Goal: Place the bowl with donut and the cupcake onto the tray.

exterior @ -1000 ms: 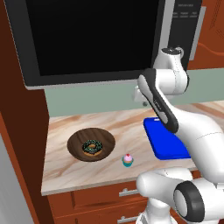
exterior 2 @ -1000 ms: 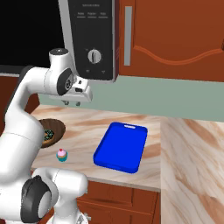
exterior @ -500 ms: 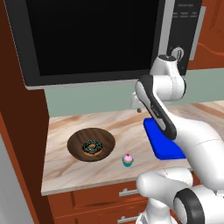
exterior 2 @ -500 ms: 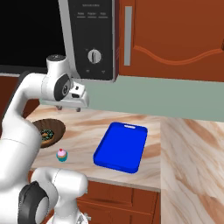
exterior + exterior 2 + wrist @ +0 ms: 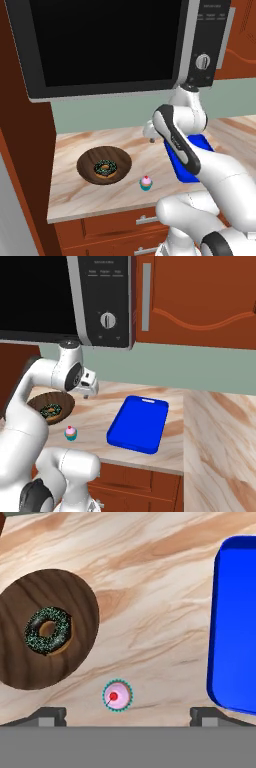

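Note:
A dark wooden bowl (image 5: 87,162) (image 5: 63,401) (image 5: 75,612) sits on the left of the marble counter, with the chocolate-iced donut (image 5: 105,168) (image 5: 51,410) (image 5: 47,631) lying in it. The small pink-frosted cupcake (image 5: 146,183) (image 5: 71,433) (image 5: 117,696) stands near the counter's front edge, right of the bowl. To the right lies the blue tray (image 5: 203,143) (image 5: 139,423) (image 5: 235,627), bare. My gripper (image 5: 150,136) (image 5: 89,393) (image 5: 127,714) hovers open above the counter between bowl and tray, holding nothing. In the hand view the cupcake shows just beyond the gap between the finger tips.
A black microwave (image 5: 110,45) (image 5: 60,296) hangs above the counter. A brown cabinet wall (image 5: 25,150) borders the counter on the left. Wooden cabinets (image 5: 200,301) hang at the upper right. The counter runs on to the right past the tray (image 5: 220,446).
The gripper has opened wide. The hand has swung down and to the left, from beside the microwave to a spot over the counter between bowl and tray.

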